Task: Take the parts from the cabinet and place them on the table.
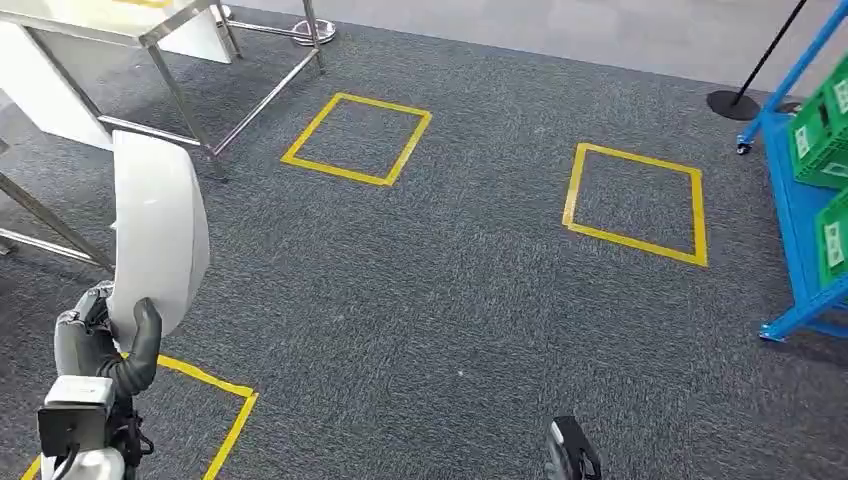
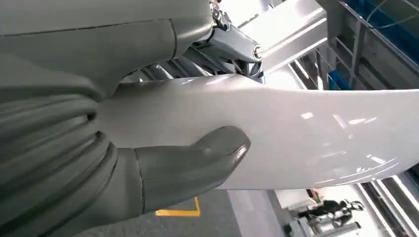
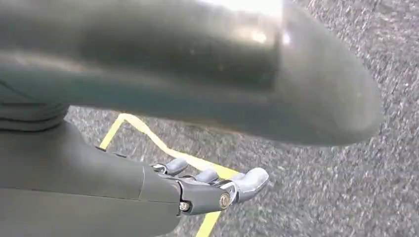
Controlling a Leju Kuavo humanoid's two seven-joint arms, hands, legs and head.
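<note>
I've got the white part (image 1: 155, 225) in the left hand (image 1: 105, 345) — thumb (image 2: 197, 158) pressed across its glossy face, other fingers behind it, so it's pinched, held upright at my left side. In the left wrist view the grip sits near one end of the part, with most of the panel sticking out past the hand; I'd judge that's a long lever, so any fast swing could twist it in the grip.

Right hand (image 3: 212, 190) hangs low over the carpet, fingers loosely apart w/ nothing in them.

The table (image 1: 120, 40) is up ahead to the left, metal legs and white top showing at the frame corner. The blue cabinet rack (image 1: 800, 240) w/ green bins (image 1: 820, 130) is off to the right, well apart from the part. So the step in hand looks like carry-to-table.

How I'd do it well: turn left slowly, keep the part upright and close to the body, and watch its top edge vs. the table frame — approach w/ the part above the tabletop, not level w/ the rail. Lower till it rests, then release the thumb. Yellow floor squares (image 1: 355, 138) could help me line up the stance.
</note>
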